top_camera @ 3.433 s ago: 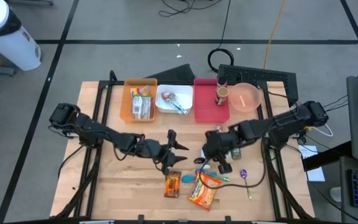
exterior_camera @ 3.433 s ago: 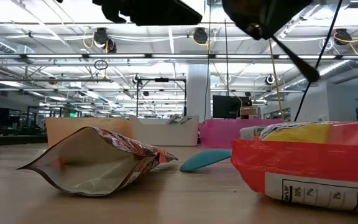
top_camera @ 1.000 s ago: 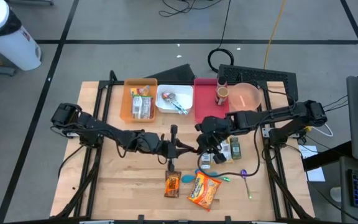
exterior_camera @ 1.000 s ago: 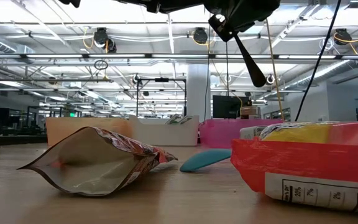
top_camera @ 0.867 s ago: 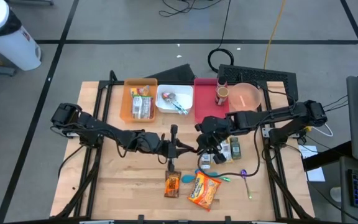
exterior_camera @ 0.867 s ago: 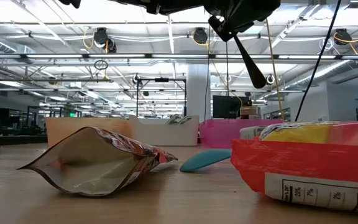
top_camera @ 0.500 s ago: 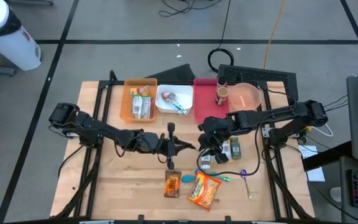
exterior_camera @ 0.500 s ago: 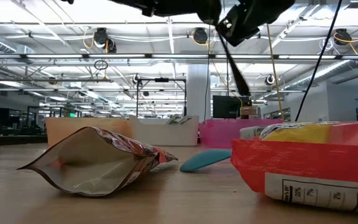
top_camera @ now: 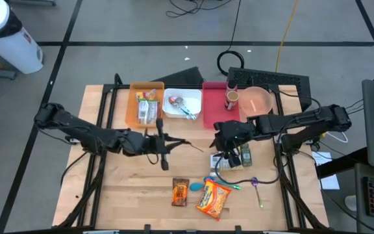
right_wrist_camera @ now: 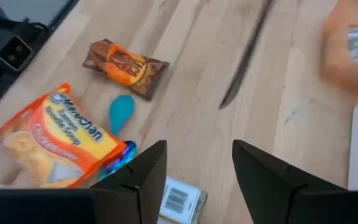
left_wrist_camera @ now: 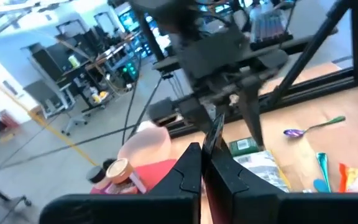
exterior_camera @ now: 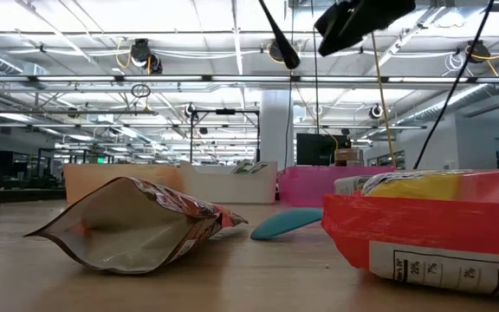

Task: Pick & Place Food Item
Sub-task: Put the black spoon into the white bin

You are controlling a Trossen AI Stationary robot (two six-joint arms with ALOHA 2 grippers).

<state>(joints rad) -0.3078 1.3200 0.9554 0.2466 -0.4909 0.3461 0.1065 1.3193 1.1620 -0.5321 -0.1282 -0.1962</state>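
The left end effector is clenched on a thin dark utensil, held above the desk centre with its free end pointing toward 3 o'clock. The right end effector is released, fingers apart and empty, just at 3 o'clock of the utensil's tip. The chocolate packet and orange noodle packet lie at 6 o'clock.

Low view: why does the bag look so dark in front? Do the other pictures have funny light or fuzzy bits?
Low view: the ceiling lamps shine toward the camera, so the bag shows its shaded side. Right wrist view: the utensil is a dark smear and the orange bin is fuzzy. High view: the light is even, with only soft shadows on the table.
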